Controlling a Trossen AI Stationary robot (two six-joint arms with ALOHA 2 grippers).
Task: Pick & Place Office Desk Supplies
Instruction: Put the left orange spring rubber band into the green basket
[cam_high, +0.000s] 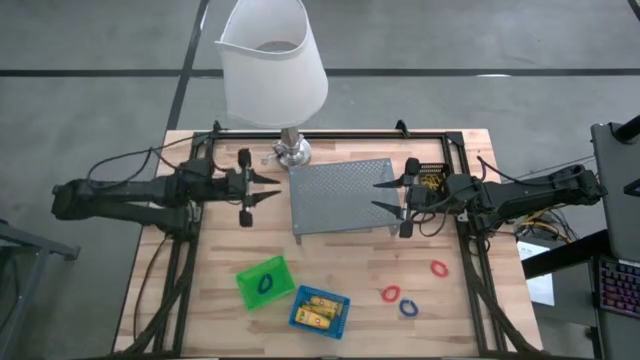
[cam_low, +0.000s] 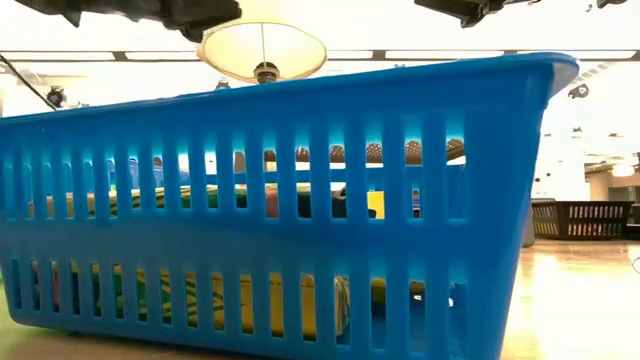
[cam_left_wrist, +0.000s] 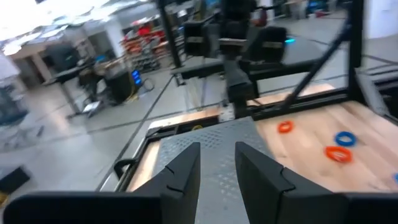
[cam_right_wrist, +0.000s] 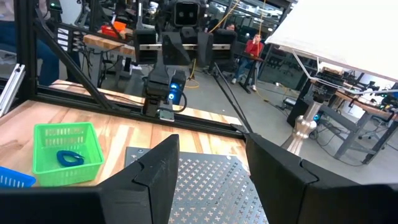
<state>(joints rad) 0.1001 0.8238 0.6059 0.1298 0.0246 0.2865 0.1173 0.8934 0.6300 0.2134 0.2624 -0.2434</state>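
Observation:
Both grippers hang level above the table and face each other across the grey mesh tray (cam_high: 340, 195). My left gripper (cam_high: 268, 187) is open just left of the tray, and my right gripper (cam_high: 384, 195) is open over its right edge; neither holds anything. Near the front edge, a green bin (cam_high: 265, 282) holds a blue loop (cam_right_wrist: 69, 157), and a blue bin (cam_high: 320, 310) holds yellow sticks. Two red loops (cam_high: 439, 267) (cam_high: 390, 293) and a blue loop (cam_high: 408, 307) lie flat on the wood at the front right. A clump of yellow rubber bands (cam_high: 432, 183) shows beside my right wrist.
A white-shaded lamp (cam_high: 272, 60) stands on its metal base (cam_high: 292, 152) at the far edge, just behind the tray. A black frame rail (cam_high: 330, 133) runs along the far side. In the low view the blue bin (cam_low: 300, 200) fills the picture.

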